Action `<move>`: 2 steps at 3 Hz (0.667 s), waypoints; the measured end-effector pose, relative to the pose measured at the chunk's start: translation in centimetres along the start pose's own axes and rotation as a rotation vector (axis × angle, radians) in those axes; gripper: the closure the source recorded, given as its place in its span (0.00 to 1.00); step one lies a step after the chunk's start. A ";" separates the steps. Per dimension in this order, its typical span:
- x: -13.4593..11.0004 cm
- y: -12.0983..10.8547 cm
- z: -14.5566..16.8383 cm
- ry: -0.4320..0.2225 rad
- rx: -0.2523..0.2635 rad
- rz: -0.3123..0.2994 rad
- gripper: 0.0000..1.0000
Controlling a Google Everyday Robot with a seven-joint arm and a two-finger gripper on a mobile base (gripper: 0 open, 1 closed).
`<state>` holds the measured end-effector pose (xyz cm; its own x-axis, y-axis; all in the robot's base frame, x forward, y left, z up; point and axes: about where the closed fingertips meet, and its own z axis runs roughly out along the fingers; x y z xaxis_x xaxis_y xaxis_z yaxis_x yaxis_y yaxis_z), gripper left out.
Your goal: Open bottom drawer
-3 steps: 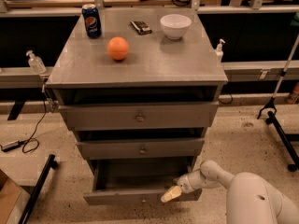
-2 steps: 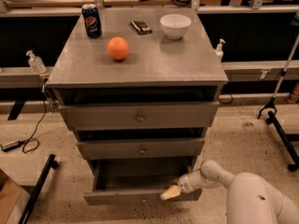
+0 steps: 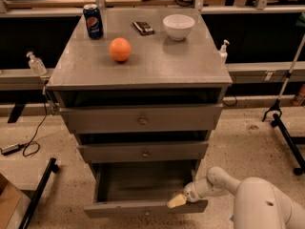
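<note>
The bottom drawer [image 3: 143, 208] of the grey cabinet [image 3: 143, 70] stands pulled out toward me, its inside dark and bare. Its front panel runs along the bottom of the view; I cannot make out its knob. My gripper [image 3: 176, 201] comes in from the lower right on a white arm [image 3: 224, 181]. Its tan fingertips rest on the top edge of the drawer front, near its right end. A dark gap shows between the top drawer [image 3: 142, 119] and the middle drawer [image 3: 144, 152].
On the cabinet top lie an orange [image 3: 120, 49], a Pepsi can [image 3: 93, 21], a white bowl [image 3: 178, 26] and a small dark object [image 3: 143, 27]. Sanitizer bottles [image 3: 36, 63] hang at both sides. A black stand leg [image 3: 286, 132] is at right, a black bar [image 3: 38, 194] at left.
</note>
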<state>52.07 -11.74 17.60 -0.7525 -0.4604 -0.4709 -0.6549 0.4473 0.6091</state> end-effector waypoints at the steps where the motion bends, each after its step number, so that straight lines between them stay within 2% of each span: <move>1: 3.5 1.6 -0.1 0.023 -0.055 0.068 1.00; 2: 3.3 1.5 -0.2 0.023 -0.055 0.068 0.00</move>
<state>48.60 -12.76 17.02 -0.7929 -0.4480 -0.4131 -0.5971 0.4357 0.6735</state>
